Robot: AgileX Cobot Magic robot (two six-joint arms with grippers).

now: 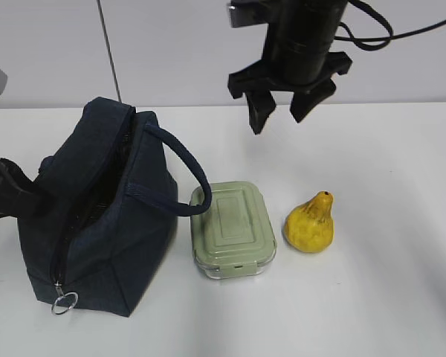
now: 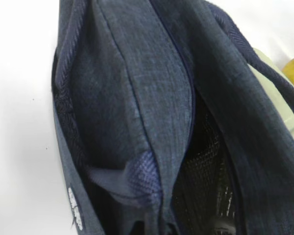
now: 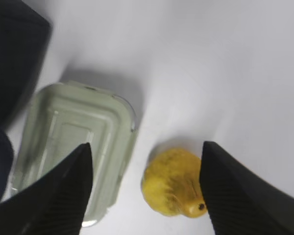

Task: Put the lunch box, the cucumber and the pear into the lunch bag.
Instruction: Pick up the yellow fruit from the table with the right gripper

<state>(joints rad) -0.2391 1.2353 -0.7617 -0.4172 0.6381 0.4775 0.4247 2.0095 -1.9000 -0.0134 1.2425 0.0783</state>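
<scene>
The navy lunch bag [image 1: 97, 216] stands at the left with its zipper open, and it fills the left wrist view [image 2: 137, 98]. My left gripper [image 1: 18, 195] is at the bag's left edge, shut on its fabric; its fingers are hidden in the folds. The sage-green lunch box [image 1: 234, 227] [image 3: 73, 142] lies just right of the bag. The yellow pear [image 1: 311, 223] [image 3: 171, 183] sits to the right of the box. My right gripper [image 1: 282, 110] [image 3: 146, 156] hangs open high above both, holding nothing. The cucumber is out of view.
A rope-like handle [image 1: 182, 160] arches from the bag over the lunch box's left edge. The metal ring pull [image 1: 65, 303] hangs at the bag's front corner. White tabletop [image 1: 386, 297] spreads to the right and in front.
</scene>
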